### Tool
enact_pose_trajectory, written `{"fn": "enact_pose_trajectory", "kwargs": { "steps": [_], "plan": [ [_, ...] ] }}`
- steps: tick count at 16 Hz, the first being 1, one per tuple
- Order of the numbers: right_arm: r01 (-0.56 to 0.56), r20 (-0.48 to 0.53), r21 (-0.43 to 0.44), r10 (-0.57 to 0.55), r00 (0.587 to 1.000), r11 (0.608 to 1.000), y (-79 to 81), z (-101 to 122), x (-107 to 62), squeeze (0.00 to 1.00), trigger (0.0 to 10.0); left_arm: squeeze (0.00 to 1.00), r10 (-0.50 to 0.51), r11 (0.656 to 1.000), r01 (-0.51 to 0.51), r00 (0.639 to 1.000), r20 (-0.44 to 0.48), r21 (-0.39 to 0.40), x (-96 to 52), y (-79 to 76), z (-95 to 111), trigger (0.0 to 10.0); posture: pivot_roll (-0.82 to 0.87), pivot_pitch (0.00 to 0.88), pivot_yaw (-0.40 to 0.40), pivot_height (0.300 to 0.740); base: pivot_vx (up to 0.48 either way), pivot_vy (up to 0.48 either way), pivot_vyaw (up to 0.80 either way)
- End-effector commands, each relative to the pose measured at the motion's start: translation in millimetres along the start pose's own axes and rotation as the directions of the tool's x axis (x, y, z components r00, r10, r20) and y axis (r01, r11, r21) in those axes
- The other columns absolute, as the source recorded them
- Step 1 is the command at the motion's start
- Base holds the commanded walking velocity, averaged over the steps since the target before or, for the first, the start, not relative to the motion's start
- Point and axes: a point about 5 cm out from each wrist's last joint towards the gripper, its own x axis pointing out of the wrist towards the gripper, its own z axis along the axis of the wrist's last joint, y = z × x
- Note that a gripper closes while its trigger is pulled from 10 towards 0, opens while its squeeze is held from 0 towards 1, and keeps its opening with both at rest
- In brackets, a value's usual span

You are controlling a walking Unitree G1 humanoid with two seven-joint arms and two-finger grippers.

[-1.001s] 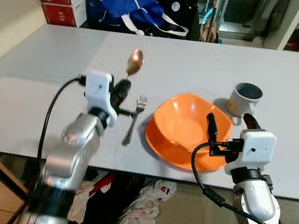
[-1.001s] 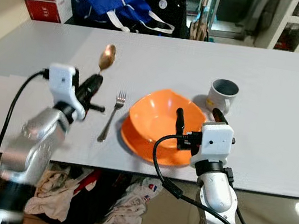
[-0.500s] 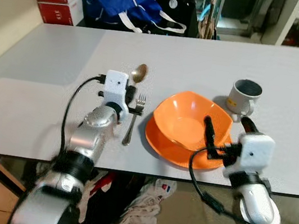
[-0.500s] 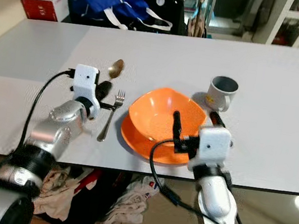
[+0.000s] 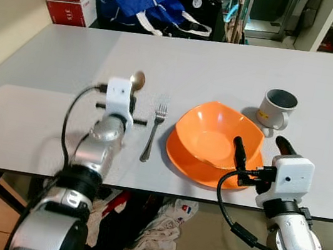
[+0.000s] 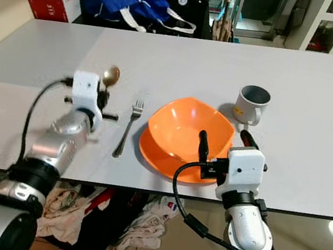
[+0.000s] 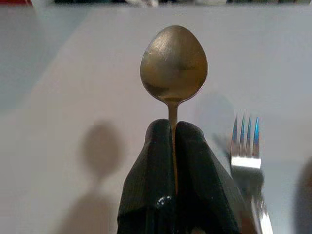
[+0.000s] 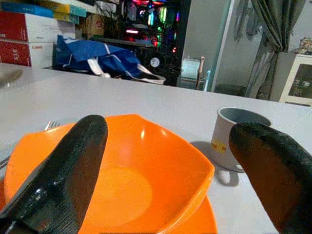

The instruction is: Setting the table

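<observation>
Orange bowl (image 5: 216, 136) sits on plate (image 5: 177, 156); L jaws pinch spoon (image 7: 173, 70), R spread wide.

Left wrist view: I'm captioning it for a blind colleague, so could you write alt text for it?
The left gripper has its two black fingers shut on the handle of a spoon, whose bowl points away over a grey table. A fork lies on the table beside the fingers, and the spoon's shadow falls on the other side.

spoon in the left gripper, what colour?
Brassy gold: the metal spoon pinched in the left gripper shows best in the left wrist view.
</observation>
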Motion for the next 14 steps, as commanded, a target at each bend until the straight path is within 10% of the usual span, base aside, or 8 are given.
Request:
{"fn": "enact_pose_trajectory", "kwargs": {
  "steps": [1,14],
  "plan": [
    [-0.013,-0.005,0.005,0.013,1.000,1.000,1.6,1.6,-1.6,0.00,10.0,0.00,0.015,1.000,-0.015,1.000,-0.028,-0.003,0.1,2.1,-7.6,0.0,-0.26,0.010,0.087,0.740,0.000,0.000,0.00],
    [-0.010,-0.050,-0.020,0.009,0.999,1.000,-4.6,5.7,-20.2,0.00,10.0,0.00,-0.046,0.998,0.048,0.997,-0.065,0.028,5.5,-1.0,-23.8,0.0,-0.31,0.067,0.078,0.740,0.000,0.000,0.00]
  ]
}}
